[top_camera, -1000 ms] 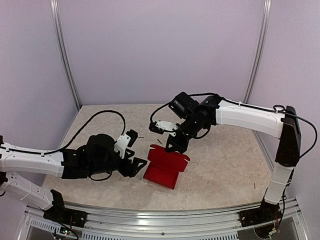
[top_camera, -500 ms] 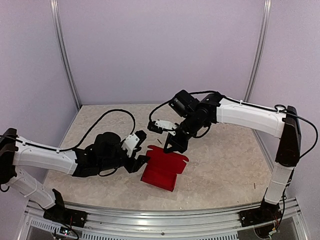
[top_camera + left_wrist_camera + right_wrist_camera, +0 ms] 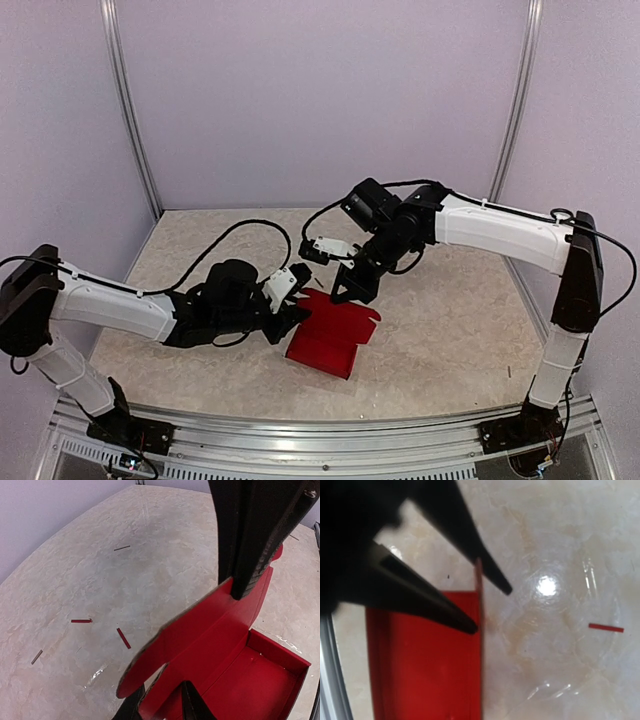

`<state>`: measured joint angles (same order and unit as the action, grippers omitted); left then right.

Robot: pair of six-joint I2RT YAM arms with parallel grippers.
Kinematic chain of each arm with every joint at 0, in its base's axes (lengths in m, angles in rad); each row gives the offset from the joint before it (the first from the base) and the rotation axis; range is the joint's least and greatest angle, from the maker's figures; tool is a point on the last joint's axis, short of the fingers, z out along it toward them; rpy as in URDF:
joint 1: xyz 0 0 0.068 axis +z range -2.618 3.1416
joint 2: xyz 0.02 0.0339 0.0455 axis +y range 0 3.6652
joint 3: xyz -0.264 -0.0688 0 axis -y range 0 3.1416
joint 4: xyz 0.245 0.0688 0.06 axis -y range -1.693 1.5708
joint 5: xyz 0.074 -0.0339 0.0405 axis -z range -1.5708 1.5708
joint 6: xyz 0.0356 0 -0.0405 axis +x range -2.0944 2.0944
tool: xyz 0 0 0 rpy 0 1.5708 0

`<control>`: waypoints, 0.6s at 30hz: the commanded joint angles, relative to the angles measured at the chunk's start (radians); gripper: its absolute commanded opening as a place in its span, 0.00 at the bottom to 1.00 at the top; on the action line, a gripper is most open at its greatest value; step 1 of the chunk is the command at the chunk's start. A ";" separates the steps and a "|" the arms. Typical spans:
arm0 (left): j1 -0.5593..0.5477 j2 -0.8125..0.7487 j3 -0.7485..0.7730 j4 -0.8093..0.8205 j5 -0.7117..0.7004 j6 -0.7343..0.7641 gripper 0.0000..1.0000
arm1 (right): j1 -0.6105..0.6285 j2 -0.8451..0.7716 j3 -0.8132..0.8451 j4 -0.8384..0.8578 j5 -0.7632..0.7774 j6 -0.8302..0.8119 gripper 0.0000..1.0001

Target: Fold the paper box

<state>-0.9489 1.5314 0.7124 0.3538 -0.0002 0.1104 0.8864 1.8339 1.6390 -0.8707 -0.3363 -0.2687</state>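
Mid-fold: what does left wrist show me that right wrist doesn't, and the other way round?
Left wrist only: the left gripper, its fingers apart on either side of a rounded flap; the open tray; two red scraps close together on the table. Right wrist only: a glare spot and a lone scrap off to one side. Both: the red box and the right gripper shut on the top edge of one wall.

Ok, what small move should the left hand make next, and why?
Probably close the left hand on the side flap of the paper box. The flap sits between its fingers, which look apart, while the right hand pinches the upright rear wall, steadying the box.
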 commanded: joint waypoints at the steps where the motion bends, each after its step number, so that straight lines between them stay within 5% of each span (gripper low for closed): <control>1: -0.020 0.024 0.039 0.022 -0.010 0.004 0.23 | -0.013 -0.038 0.009 0.010 -0.012 0.016 0.00; 8: -0.071 0.057 0.092 -0.027 -0.211 -0.043 0.29 | -0.037 -0.022 0.008 0.016 0.008 0.037 0.00; 18: -0.079 -0.030 0.053 -0.031 -0.194 -0.047 0.20 | -0.050 -0.032 -0.007 0.024 0.001 0.041 0.00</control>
<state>-1.0180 1.5433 0.7685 0.3187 -0.2001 0.0689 0.8467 1.8339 1.6390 -0.8635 -0.3374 -0.2417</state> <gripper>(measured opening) 0.212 0.009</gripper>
